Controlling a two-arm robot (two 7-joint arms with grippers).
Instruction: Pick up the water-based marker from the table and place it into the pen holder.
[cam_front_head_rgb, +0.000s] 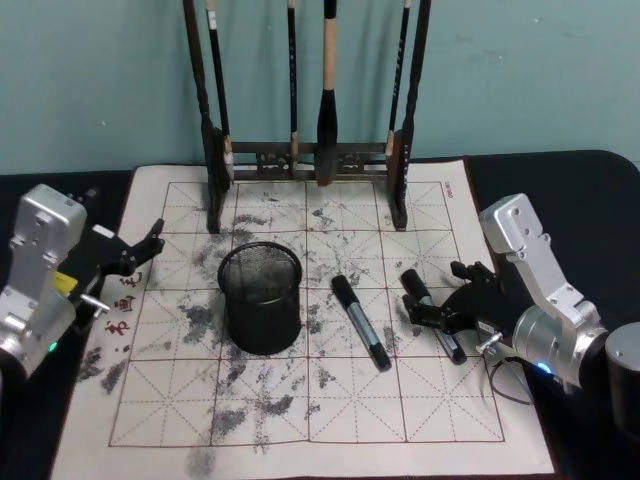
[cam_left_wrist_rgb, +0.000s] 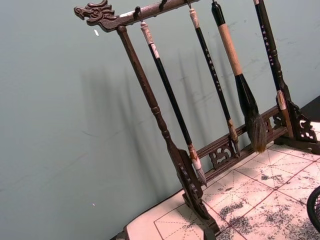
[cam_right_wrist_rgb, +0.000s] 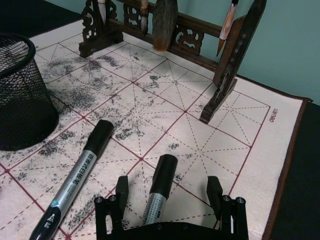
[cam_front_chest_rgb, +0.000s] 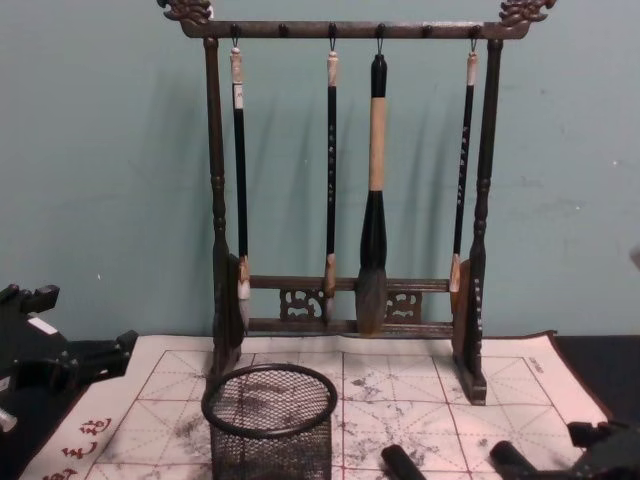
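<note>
Right gripper (cam_front_head_rgb: 438, 296) sits low over the right part of the white calligraphy mat (cam_front_head_rgb: 300, 420). We see its fingers (cam_right_wrist_rgb: 121, 186) spread wide on either side of the water-based marker (cam_front_head_rgb: 415, 285), with gaps on both sides and no grip on it.

That marker lies flat on the mat, its black cap pointing toward the brush rack (cam_front_head_rgb: 300, 157) and its grey barrel running back under the gripper body.

A second marker (cam_front_head_rgb: 360, 322) lies just to its left, also flat. It is between the first marker and the pen holder (cam_front_head_rgb: 262, 300) and touches neither.

The pen holder, a black wire-mesh cup, stands upright on the mat left of centre, in front of the rack. We note grey ink smudges around it.

The rack stands at the mat's far edge with four brushes hanging from it.

Left gripper (cam_front_head_rgb: 145, 250) hangs at the mat's left edge by the red characters, well apart from both markers.

Dark table (cam_front_head_rgb: 590, 200) shows around the mat.
</note>
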